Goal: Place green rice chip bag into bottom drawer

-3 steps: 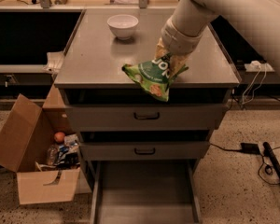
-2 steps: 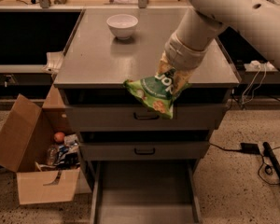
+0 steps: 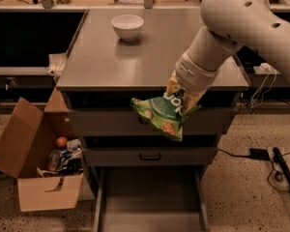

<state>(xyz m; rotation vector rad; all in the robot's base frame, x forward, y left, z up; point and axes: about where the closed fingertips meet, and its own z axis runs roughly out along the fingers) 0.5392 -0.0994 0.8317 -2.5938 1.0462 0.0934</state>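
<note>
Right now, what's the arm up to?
The robot's gripper is shut on the top of the green rice chip bag, holding it in the air just past the front edge of the cabinet, level with the top drawer. The bottom drawer stands pulled open below, and the bag is not yet in it. A white bowl sits at the back of the cabinet top.

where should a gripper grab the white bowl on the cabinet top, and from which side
Pinch the rim of the white bowl from straight above, one finger inside and one outside: it stands upright, mouth up, and its rounded wall offers no flat sides. The gripper is busy now, just past the front edge of the cabinet top, holding the green rice chip bag by its top.
</note>
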